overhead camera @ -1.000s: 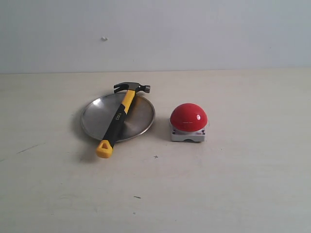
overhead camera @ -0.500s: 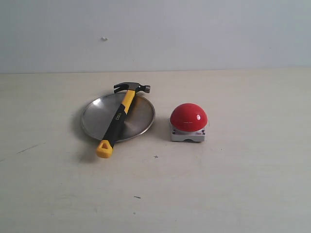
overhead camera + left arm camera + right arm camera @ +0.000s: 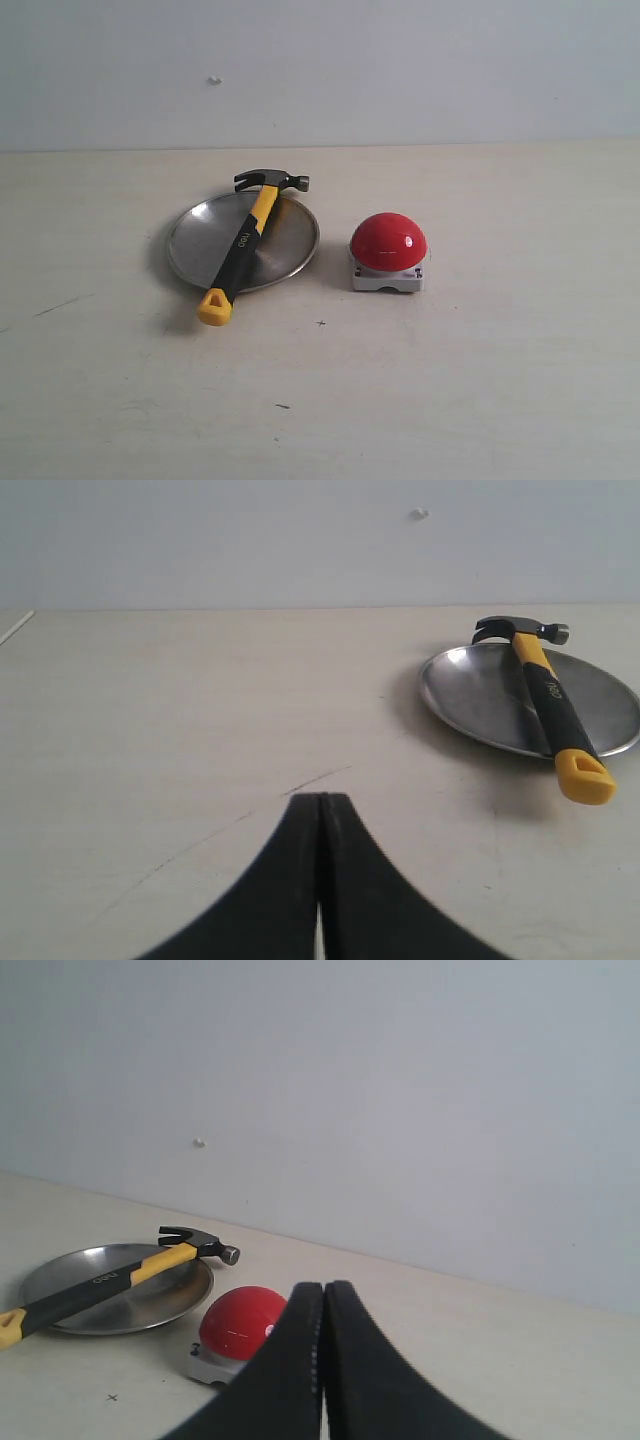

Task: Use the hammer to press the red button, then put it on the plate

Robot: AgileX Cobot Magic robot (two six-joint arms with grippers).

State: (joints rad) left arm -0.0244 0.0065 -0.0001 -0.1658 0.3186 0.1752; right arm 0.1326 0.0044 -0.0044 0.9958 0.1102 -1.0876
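Observation:
The hammer (image 3: 245,240) lies across the silver plate (image 3: 290,235), its dark head past the far rim and its yellow handle end hanging over the near rim. The red button (image 3: 388,241) on its grey base stands to the right of the plate. Neither gripper shows in the exterior view. In the left wrist view my left gripper (image 3: 321,798) is shut on nothing, well away from the hammer (image 3: 548,700) and plate (image 3: 475,690). My right gripper (image 3: 324,1286) is shut and empty, with the red button (image 3: 240,1322), hammer (image 3: 120,1275) and plate (image 3: 175,1300) beyond it.
The things rest on a pale wooden table (image 3: 480,380) with a few faint scratches and specks. A plain light wall (image 3: 400,70) rises behind the table's far edge.

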